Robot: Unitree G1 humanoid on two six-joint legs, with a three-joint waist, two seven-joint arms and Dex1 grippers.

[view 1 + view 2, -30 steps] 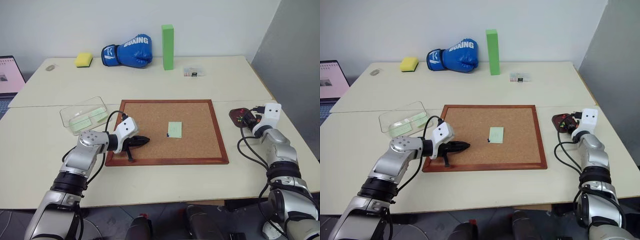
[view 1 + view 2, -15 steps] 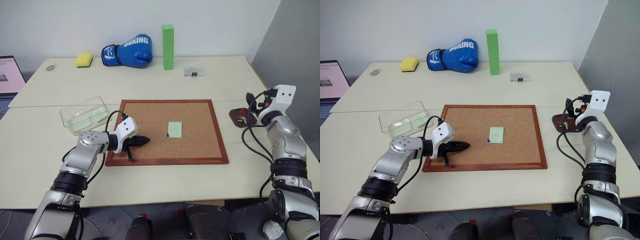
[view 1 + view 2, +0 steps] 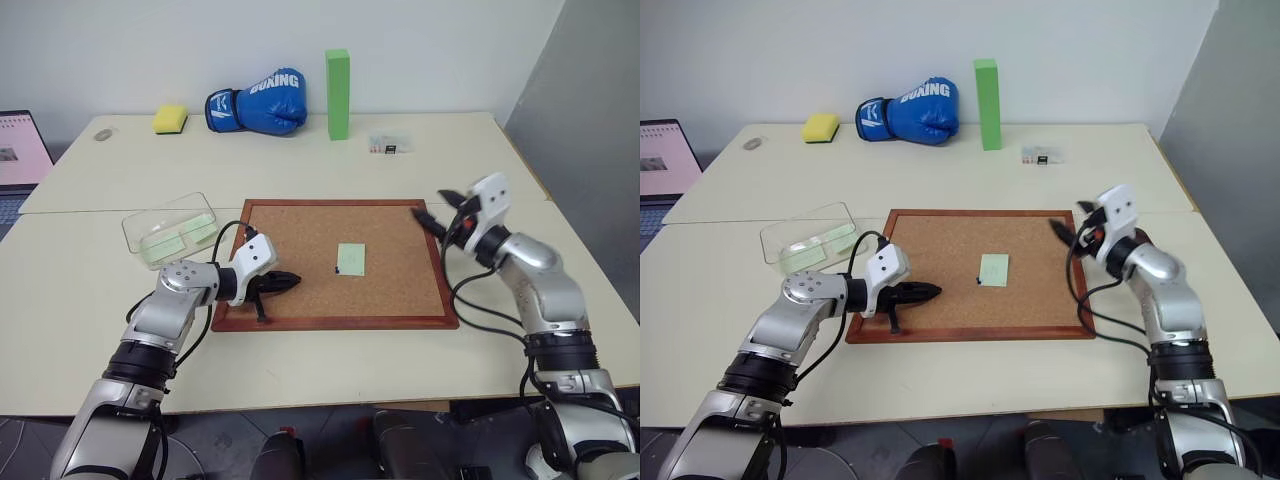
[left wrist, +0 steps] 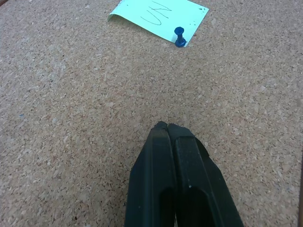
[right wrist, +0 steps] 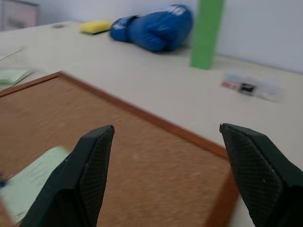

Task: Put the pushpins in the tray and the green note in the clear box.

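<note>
Right gripper [image 3: 432,210] hovering jaws spread over corkboard [image 3: 300,270] corner, left gripper [image 3: 290,281] resting jaws pressed together — blue pushpin [image 4: 179,37] pinning green note [image 3: 350,258].

A corkboard [image 3: 340,262] lies mid-desk. Along the desk's [image 3: 300,175] far edge: yellow sponge [image 3: 168,120], blue boxing glove [image 3: 256,102], upright green block [image 3: 337,80], small clear case [image 3: 385,145].

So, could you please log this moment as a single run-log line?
left gripper: shut, over corkboard | right gripper: open, empty, at corkboard's right edge | green note: pinned by blue pushpin | clear box: notes inside
</note>
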